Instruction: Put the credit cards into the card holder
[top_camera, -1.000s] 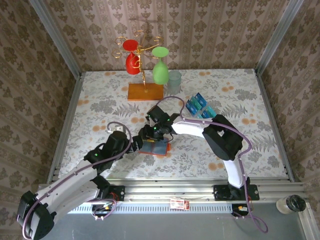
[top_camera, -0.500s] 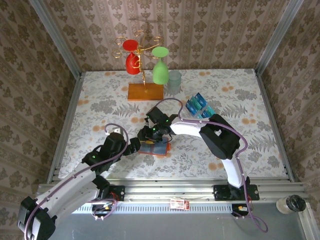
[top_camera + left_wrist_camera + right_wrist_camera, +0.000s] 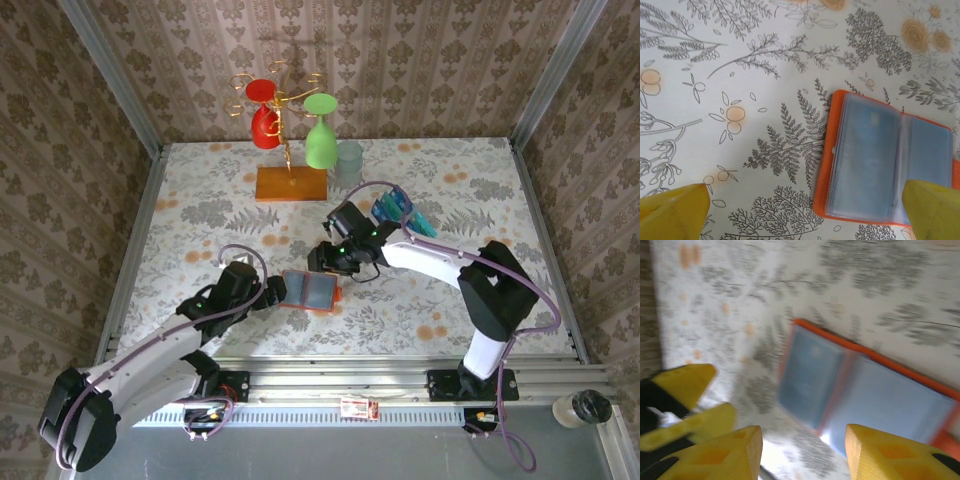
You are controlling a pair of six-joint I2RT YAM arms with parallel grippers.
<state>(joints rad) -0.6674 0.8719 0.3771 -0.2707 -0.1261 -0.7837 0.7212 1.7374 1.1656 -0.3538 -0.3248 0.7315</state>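
The credit cards (image 3: 398,210) stand on edge in a tight bunch of blue and teal, toward the right of the floral counter (image 3: 200,200) and farther from my bases than anything else I'm working with. The card holder (image 3: 308,291) lies open and flat nearer to me, grey-blue pockets up. Its long axis runs roughly left to right with a slight tilt, and its fold crosses that axis.

My right end effector (image 3: 320,262) hangs between the two. The holder is just on its near-left side, and the cards are off to its far right, behind the wrist. Its jaws stand about half open with nothing between them. I judge this arm to be much the nearer one to the cards, so the next pickup means swinging it away from the holder and back toward that bunch.

My left end effector (image 3: 274,293) sits low just beside the holder's left edge. Its jaws are spread as wide as they go and hold nothing. From its wrist view the open pockets lie ahead and to the right. I can't tell whether a finger touches the orange cover. From there it looks placed to steady the holder while the right arm fetches.
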